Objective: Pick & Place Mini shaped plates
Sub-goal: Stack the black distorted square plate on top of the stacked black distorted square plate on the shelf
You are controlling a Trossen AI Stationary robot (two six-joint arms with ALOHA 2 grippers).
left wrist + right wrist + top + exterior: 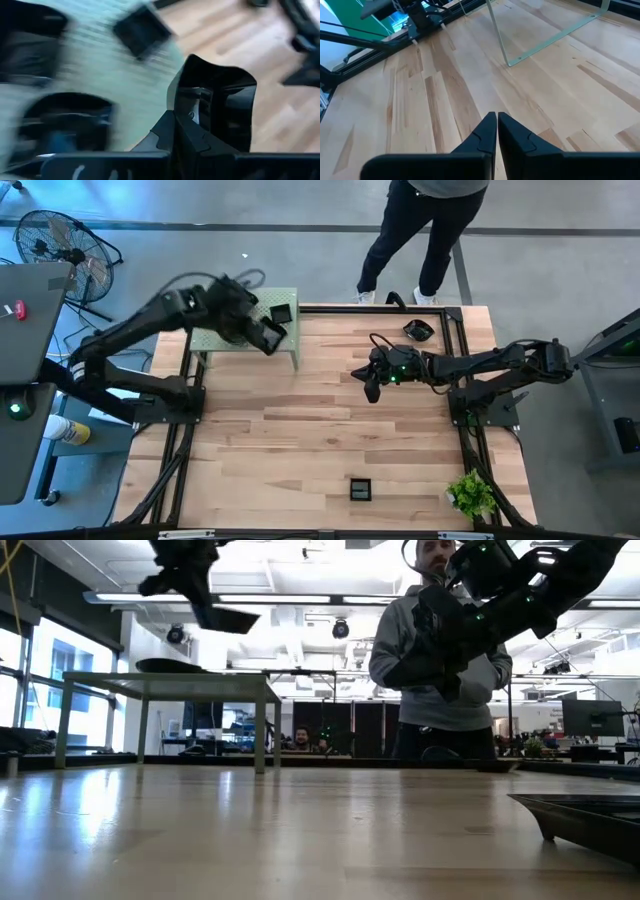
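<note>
Left gripper (pixel 200 125): clamped on a glossy black mini plate (pixel 220 107), held above the pale green stand (pixel 215 340) at 11 o'clock.
Right gripper (pixel 497 131): fingers pressed together, nothing held, over the table's (pixel 300 440) centre.
Other plates: one square plate (pixel 281 312) on the stand, another (pixel 360 489) at 6 o'clock.

Table (pixel 300 440) of pale, smooth-planked wood with faint sheen; small stand (pixel 215 340) of matt pale-green perforated sheet; held plate (pixel 220 105) glossy black, mirror-like; left gripper (pixel 200 135) fingers matt black plastic.
</note>
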